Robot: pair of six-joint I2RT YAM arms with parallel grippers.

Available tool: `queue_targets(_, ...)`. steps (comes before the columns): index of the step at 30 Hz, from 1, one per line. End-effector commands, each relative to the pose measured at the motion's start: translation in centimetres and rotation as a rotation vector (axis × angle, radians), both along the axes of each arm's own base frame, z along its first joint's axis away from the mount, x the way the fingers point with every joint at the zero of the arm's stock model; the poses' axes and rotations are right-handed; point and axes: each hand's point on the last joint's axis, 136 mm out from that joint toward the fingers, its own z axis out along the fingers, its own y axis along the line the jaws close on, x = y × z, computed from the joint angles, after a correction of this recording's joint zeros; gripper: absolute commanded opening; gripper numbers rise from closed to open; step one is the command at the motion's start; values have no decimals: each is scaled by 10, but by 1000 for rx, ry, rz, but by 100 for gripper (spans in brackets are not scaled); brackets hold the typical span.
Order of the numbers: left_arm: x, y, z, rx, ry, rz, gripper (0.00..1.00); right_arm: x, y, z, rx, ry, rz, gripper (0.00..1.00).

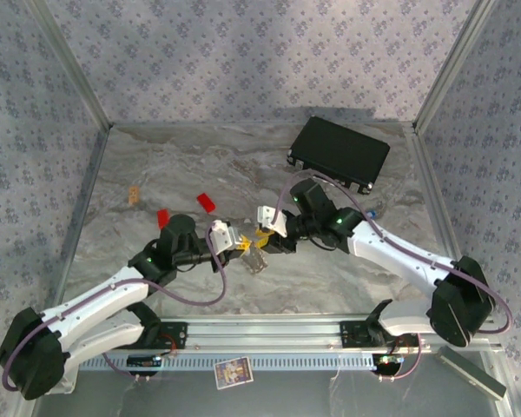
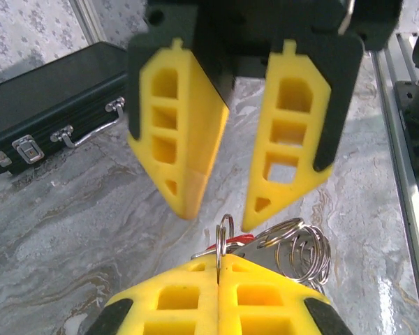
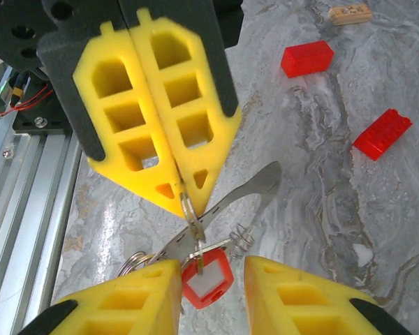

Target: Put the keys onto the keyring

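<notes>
My left gripper [image 2: 218, 269] is shut on a small silvery split ring, the keyring [image 2: 224, 234], gripped edge-on between its yellow fingertips. In the right wrist view that keyring [image 3: 189, 209] hangs from the left gripper [image 3: 181, 195], and a red plastic-headed key tag [image 3: 208, 279] with a white window dangles below it. My right gripper [image 3: 213, 262] is open, one finger on each side of the red tag. A flat metal plate [image 3: 248, 192], a coil [image 3: 243, 236] and a bunch of rings [image 2: 300, 248] hang with it. Both grippers meet mid-table [image 1: 252, 241]. A small blue piece [image 1: 373, 211] lies by the right arm.
A black case [image 1: 339, 154] lies at the back right. Two red bricks [image 1: 207, 202] [image 1: 163, 217] and a small wooden block [image 1: 134, 195] lie to the left. The metal rail [image 1: 269, 330] runs along the near edge.
</notes>
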Motion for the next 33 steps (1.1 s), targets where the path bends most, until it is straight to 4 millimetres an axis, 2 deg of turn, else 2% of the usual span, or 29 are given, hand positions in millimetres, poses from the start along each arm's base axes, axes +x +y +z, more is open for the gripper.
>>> queue_targets(1,-5,-5,16,-70,-28,-35,0,-5,1,5,41,33,-11,30)
queue_targets(5,-6,-5,17,-77,-31,-39,0,-5,2,5,50,42,-14,26)
queue_targets(10,-7,-5,18,-84,-35,-40,0,-4,2,3,46,45,-18,14)
queue_targets(13,-8,-5,19,-91,-38,-50,0,-2,2,-1,35,54,-21,7)
queue_targets(16,-9,-6,22,-98,-43,-58,0,-2,5,-10,12,76,-15,5)
queue_targets(18,-10,-6,22,-100,-44,-61,0,-2,7,-14,-5,92,-9,5)
queue_targets(21,-10,-6,22,-101,-48,-60,0,-3,9,-10,2,91,-6,5)
queue_targets(23,-9,-6,21,-98,-49,-59,0,-4,7,-8,9,73,-10,9)
queue_targets(27,-9,-6,19,-96,-44,-58,0,-4,2,-1,29,39,-18,23)
queue_targets(33,-9,-6,20,-102,-44,-57,0,-10,4,10,80,25,11,25)
